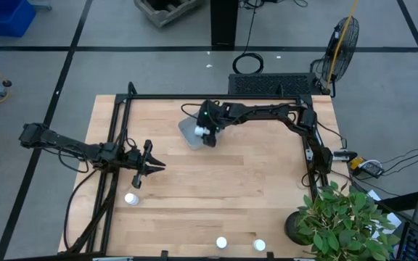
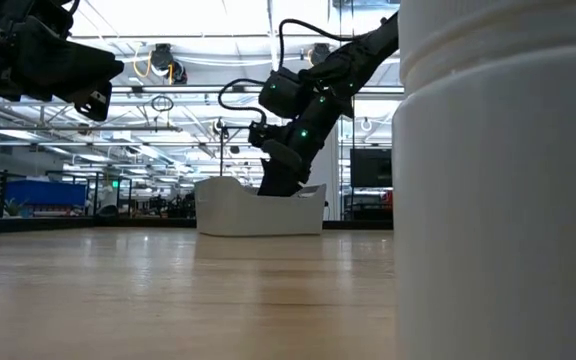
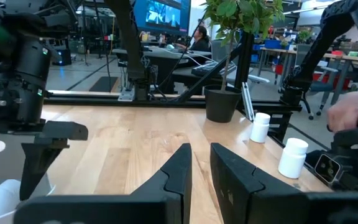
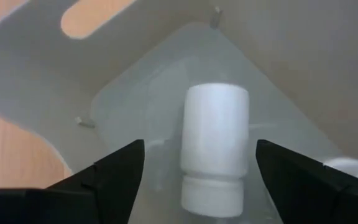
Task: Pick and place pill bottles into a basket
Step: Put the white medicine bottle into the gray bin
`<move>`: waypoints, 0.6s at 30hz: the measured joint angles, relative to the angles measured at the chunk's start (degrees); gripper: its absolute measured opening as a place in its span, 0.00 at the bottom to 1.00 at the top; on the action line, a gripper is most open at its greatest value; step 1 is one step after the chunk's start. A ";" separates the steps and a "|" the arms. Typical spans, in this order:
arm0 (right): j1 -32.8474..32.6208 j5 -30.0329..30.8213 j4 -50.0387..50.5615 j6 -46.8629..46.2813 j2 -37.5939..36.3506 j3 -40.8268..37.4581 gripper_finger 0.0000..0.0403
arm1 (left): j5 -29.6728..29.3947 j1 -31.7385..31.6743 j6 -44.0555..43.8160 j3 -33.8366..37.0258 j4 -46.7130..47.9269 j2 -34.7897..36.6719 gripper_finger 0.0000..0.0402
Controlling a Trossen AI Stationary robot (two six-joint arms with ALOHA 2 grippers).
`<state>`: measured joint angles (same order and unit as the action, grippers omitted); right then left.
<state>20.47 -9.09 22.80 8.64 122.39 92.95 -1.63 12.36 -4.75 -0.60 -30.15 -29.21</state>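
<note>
No brand, label or other writing can be read on any bottle or on the basket. The right gripper (image 4: 194, 177) hangs over the pale grey-blue basket (image 1: 191, 133) near the table's (image 1: 252, 181) far edge, its 2 fingers (image 4: 114, 171) spread wide on either side of a white pill bottle (image 4: 214, 149) that lies on its side on the basket floor, clear of both fingers. The left gripper (image 1: 151, 164) hovers above the wood at the table's left side, fingers (image 3: 176, 171) drawn close with a narrow gap, holding nothing. 3 more bottles stand on the table: 1 (image 1: 130, 198) just beside the left gripper, 2 (image 1: 222, 243) (image 1: 259, 246) along the near edge by the potted plant (image 1: 343, 217).
</note>
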 joint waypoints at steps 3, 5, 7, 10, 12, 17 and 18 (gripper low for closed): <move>1.02 -1.72 0.84 -0.43 0.41 0.02 0.70 | 0.02 -0.02 0.00 0.00 0.00 -0.02 0.16; 1.63 -2.67 1.05 -0.75 0.50 0.07 0.68 | 0.01 -0.01 0.00 0.01 0.02 -0.01 0.16; 1.92 -3.60 1.01 -0.52 0.92 0.08 0.67 | 0.00 -0.02 0.00 0.00 0.00 -0.02 0.16; 2.03 -4.63 1.22 0.49 1.29 0.04 0.66 | 0.00 -0.02 0.00 0.02 0.00 0.00 0.16; 2.03 -4.69 1.11 0.72 1.38 0.07 0.65 | 0.00 0.00 0.00 0.00 0.01 -0.02 0.16; 1.72 -3.46 0.75 3.20 2.19 0.11 0.58 | 0.00 -0.01 0.00 0.01 0.00 -0.02 0.16; 1.60 -2.48 0.45 3.81 2.27 0.11 0.56 | 0.01 -0.01 0.00 0.02 0.00 -0.02 0.16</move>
<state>22.08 -11.57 23.25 12.45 124.66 93.06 -1.62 12.35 -4.75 -0.58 -30.15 -29.23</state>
